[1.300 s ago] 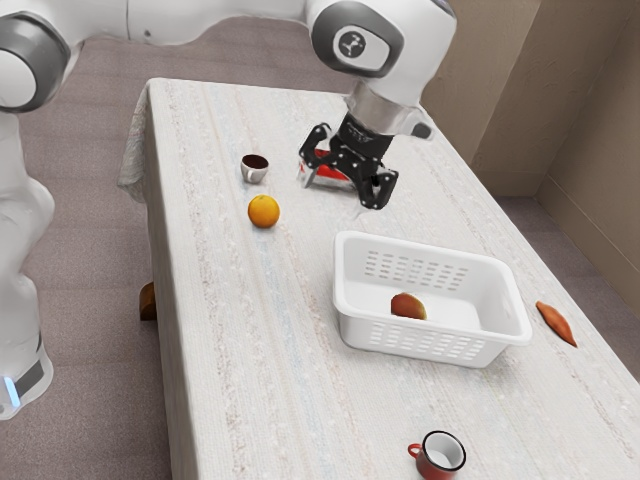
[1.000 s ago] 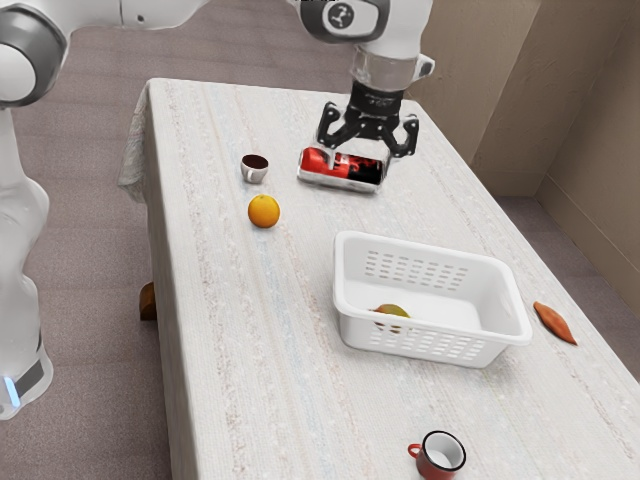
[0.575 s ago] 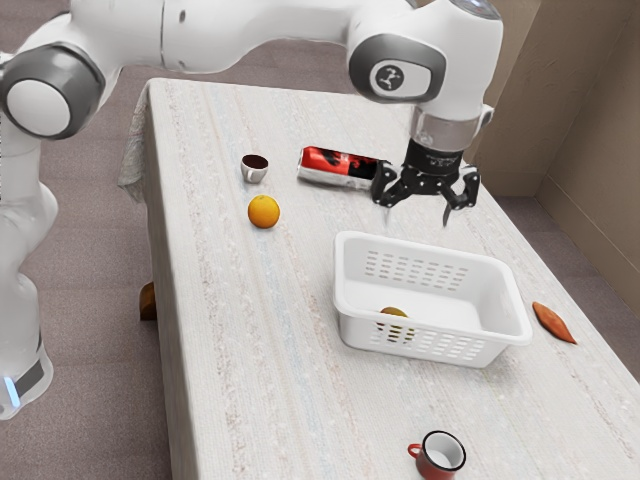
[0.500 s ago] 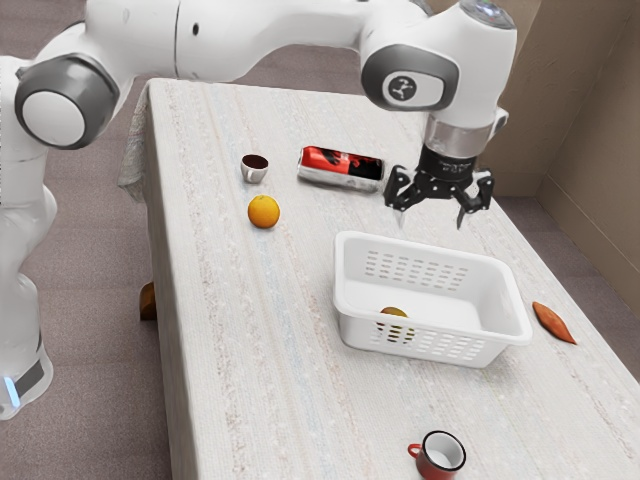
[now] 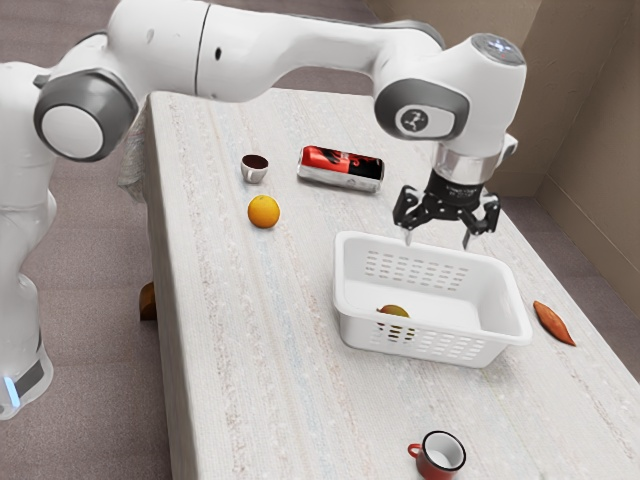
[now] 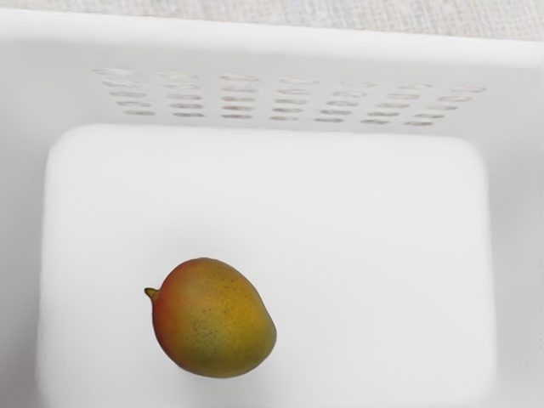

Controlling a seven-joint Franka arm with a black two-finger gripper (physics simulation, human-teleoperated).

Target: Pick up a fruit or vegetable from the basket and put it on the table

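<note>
The tool point(image 5: 437, 241), open and empty, is above the basket point(image 5: 355, 325). Inside, the mango point(image 6: 212, 319) lies toward the near wall; coming down misaligned, one finger may hit this wall.

Walls point(image 5: 591, 110): plain brown, meeting in a corner, far, exterior view's right.
Floor point(image 5: 95, 350): mauve-grey, faintly banded.
Table point(image 5: 270, 350): pale cloth point(image 5: 133, 172), faint stripes.
Light: soft, even.

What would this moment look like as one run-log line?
end effector: open, above basket | mango: inside basket, not grasped | orange, sweet potato: on table | pick: not yet done
</note>
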